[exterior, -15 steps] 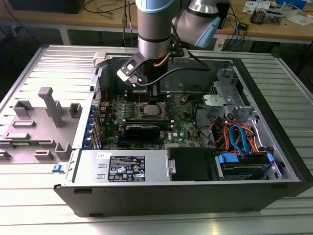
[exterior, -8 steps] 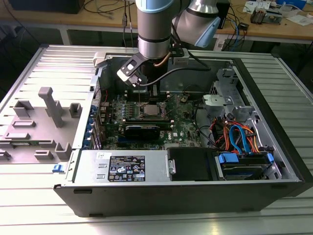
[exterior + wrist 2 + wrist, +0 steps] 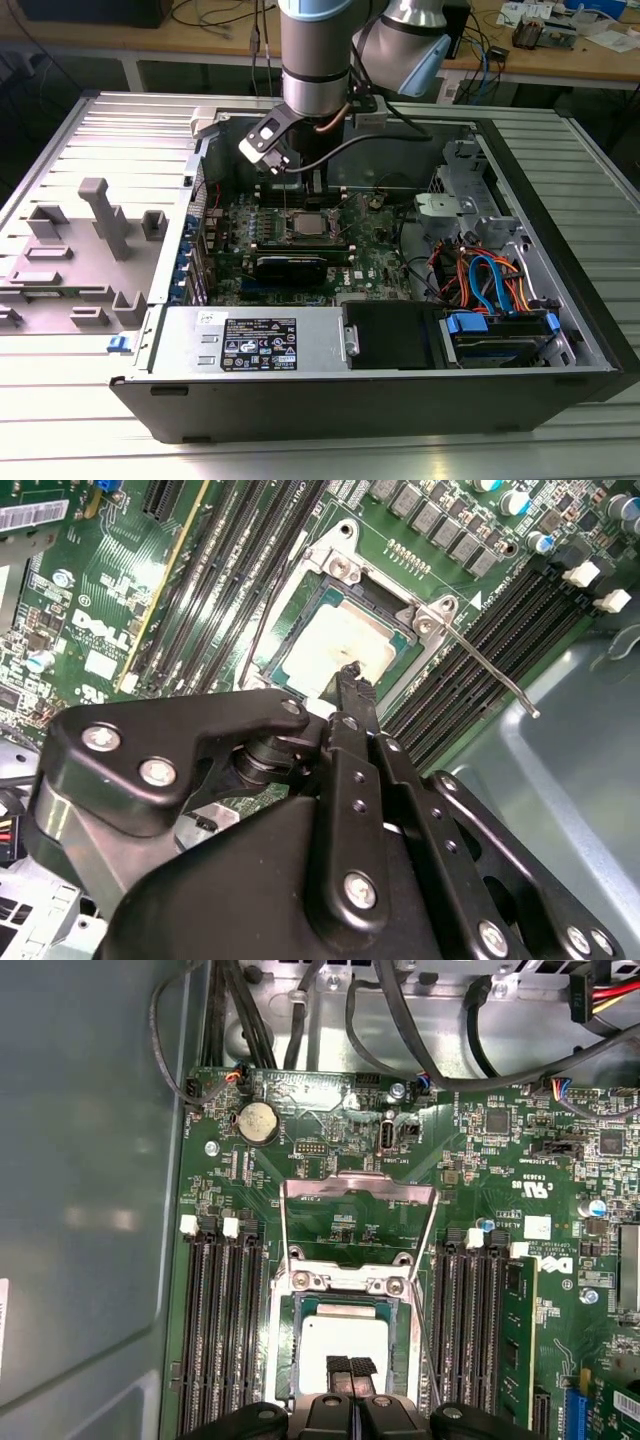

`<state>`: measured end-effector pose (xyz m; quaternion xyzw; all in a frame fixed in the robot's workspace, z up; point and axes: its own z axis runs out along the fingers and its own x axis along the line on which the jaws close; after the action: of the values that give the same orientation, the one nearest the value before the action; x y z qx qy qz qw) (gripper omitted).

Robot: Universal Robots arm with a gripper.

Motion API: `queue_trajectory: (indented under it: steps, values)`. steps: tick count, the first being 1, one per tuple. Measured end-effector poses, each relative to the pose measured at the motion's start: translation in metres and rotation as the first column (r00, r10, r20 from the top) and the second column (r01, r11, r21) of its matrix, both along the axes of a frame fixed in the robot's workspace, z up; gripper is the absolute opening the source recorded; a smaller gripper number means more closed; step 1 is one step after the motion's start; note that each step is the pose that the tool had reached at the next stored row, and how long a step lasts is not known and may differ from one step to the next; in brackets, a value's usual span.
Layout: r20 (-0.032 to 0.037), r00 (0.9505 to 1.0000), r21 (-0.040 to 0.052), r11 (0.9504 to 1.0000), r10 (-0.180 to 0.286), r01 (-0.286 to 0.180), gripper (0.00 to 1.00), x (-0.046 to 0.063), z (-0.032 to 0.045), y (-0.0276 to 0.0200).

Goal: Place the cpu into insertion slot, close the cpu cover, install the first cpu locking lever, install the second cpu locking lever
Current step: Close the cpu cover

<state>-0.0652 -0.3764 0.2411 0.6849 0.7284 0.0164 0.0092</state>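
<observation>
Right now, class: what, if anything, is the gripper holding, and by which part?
Nothing. The gripper is shut and empty over the chip lying in the socket.

A large label [image 3: 258, 345] with black and white panels, fine print and certification signs lies on the power supply [image 3: 185, 350] in the exterior view; its print is too small to read. A small white sticker [image 3: 212, 317] sits just beside it. In the second wrist view, white logo lettering [image 3: 100, 630] is printed on the green board [image 3: 110, 580], a barcode sticker [image 3: 35, 515] lies near it, and a small white triangle [image 3: 477, 600] marks the board by the insertion slot [image 3: 336, 558]. In the first wrist view, white certification marks [image 3: 535, 1188] and tiny part codes stand on the board.
</observation>
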Motion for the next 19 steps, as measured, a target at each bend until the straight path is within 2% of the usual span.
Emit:
queue_trajectory:
  steps: [19]
  values:
    - [-0.0012,1.0000,-0.0004,1.0000,0.000,0.000,0.11,0.000,0.0106,0.0000]
